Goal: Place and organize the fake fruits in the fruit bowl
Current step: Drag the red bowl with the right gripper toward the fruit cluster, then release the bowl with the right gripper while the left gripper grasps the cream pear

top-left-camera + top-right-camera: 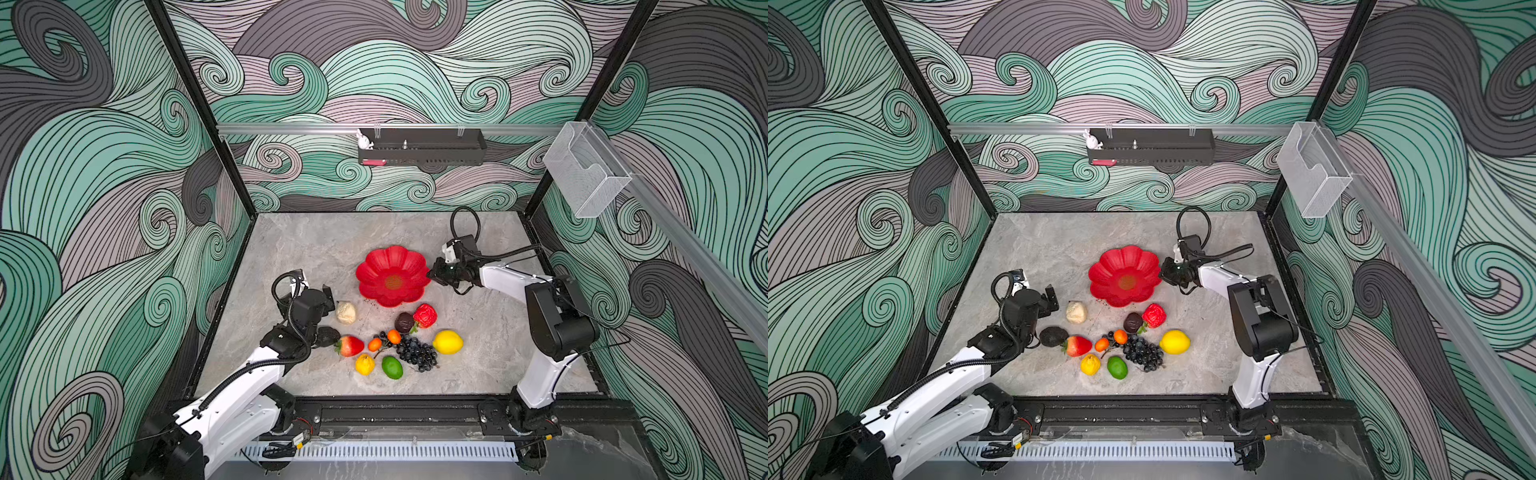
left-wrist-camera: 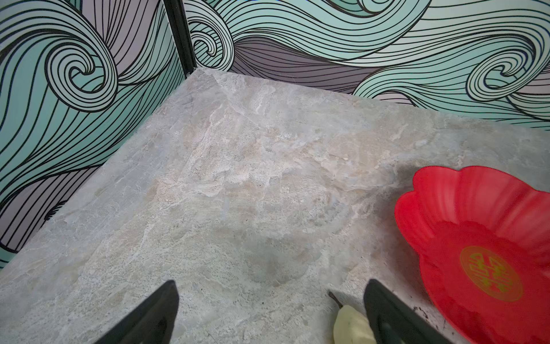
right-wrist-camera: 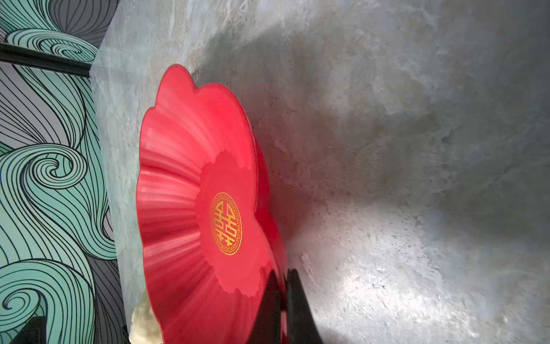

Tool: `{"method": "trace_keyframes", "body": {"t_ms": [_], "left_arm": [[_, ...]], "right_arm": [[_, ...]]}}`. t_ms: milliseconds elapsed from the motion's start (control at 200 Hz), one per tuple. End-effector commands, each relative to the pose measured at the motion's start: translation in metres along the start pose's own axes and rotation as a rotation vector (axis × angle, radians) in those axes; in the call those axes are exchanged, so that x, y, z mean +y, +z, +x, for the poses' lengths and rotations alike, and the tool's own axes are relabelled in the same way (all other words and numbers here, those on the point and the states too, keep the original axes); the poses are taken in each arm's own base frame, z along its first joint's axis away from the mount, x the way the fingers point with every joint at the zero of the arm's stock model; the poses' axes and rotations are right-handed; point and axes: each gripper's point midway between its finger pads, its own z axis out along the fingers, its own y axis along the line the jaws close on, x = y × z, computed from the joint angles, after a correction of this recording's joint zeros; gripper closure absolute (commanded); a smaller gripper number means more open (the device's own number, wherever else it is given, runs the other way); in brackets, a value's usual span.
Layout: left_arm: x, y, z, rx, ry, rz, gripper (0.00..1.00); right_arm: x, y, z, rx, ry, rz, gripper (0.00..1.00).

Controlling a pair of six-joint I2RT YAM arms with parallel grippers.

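Red scalloped fruit bowl (gold centre), seemingly in right gripper; left gripper wide.

gold chinese-character emblem at fruit bowl centre

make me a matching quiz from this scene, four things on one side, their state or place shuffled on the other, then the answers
Things:
1. fruit bowl
2. lemon
3. left gripper
4. right gripper

States or places:
A. open, holding nothing
B. shut on the fruit bowl's rim
C. no fruit in it
D. on the table, right of the grape bunch in both top views

Pairs: 1-C, 2-D, 3-A, 4-B
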Motion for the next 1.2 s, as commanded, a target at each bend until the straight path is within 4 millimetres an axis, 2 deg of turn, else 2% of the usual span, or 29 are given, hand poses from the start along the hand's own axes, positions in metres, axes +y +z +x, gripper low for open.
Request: {"method": "trace_keyframes", "body": {"t_ms": [0,125,260,350,445,580,635,725,901,1036,1196], "left_arm": [[-0.004,-0.002,-0.018,-0.032,-0.039,0.007,0.01],[-0.006,-0.001,-0.018,-0.024,-0.033,0.014,0.01],[-0.017,0.002,-0.015,-0.011,-0.006,0.058,0.01],[-0.018,0.004,-0.014,0.056,-0.002,0.032,0.01],[-0.021,0.001,-0.011,0.147,-0.003,0.02,0.01],[-0.036,-0.006,0.001,0.241,-0.041,0.106,0.01],[-0.043,-0.011,0.011,0.296,-0.075,0.154,0.01],[-0.051,-0.024,0.025,0.417,-0.14,0.2,0.02],[-0.05,-0.042,0.041,0.606,-0.074,0.179,0.02],[-0.05,-0.046,0.042,0.683,0.004,0.153,0.02],[-0.058,-0.047,0.047,0.801,0.061,0.144,0.02]], "right_arm": [[0.023,-0.006,-0.004,-0.009,-0.061,-0.049,0.97],[0.024,-0.008,-0.004,-0.015,-0.068,-0.047,0.9],[0.026,-0.017,-0.008,-0.036,-0.092,-0.029,0.69],[0.029,-0.029,-0.011,-0.051,-0.116,-0.014,0.57],[0.029,-0.053,-0.013,-0.087,-0.145,0.027,0.5],[0.024,-0.102,-0.011,-0.188,-0.155,0.105,0.38],[0.022,-0.118,0.002,-0.186,-0.143,0.109,0.32],[0.024,-0.144,0.02,-0.207,-0.133,0.089,0.29],[0.008,-0.175,0.06,-0.208,-0.113,0.101,0.24],[0.0,-0.19,0.078,-0.226,-0.082,0.098,0.19],[0.0,-0.192,0.092,-0.176,-0.061,0.087,0.15]]}}
